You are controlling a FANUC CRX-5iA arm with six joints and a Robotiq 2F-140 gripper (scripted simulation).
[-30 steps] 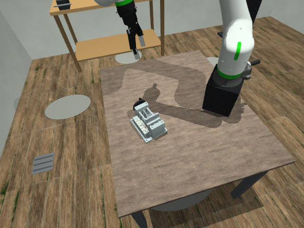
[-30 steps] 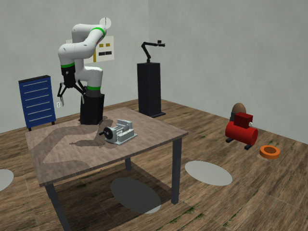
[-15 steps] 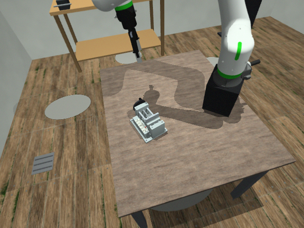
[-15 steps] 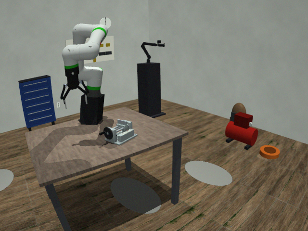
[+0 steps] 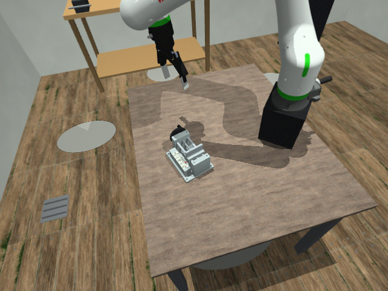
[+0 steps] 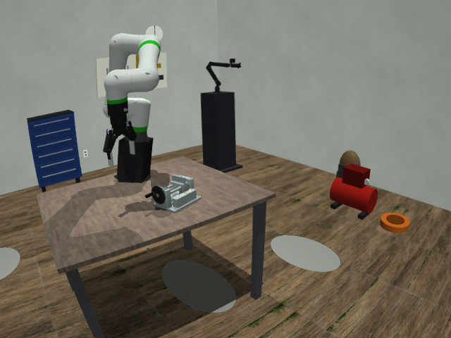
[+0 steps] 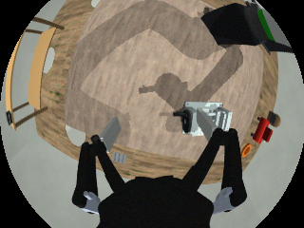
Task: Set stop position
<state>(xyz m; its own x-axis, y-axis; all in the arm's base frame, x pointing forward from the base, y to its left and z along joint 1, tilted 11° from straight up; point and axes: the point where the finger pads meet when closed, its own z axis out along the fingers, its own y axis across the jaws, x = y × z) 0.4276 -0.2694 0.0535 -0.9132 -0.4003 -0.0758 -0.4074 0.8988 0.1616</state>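
Claw (image 5: 175, 78) hangs high over the counter (image 5: 250, 194) far edge, fingers spread wide, gripping nothing. Stop fixture (image 5: 189, 157) sits mid-counter, well apart from claw. Black handwheel (image 6: 158, 192) mostly hidden behind fixture in top view; scale markings too small to read.

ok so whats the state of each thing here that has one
gripper: open, holding nothing, raised over the table's far edge
handwheel: untouched, no fingers on it
stop fixture: flat on the table, reading too small to tell
blue drawer cabinet: drawers shut
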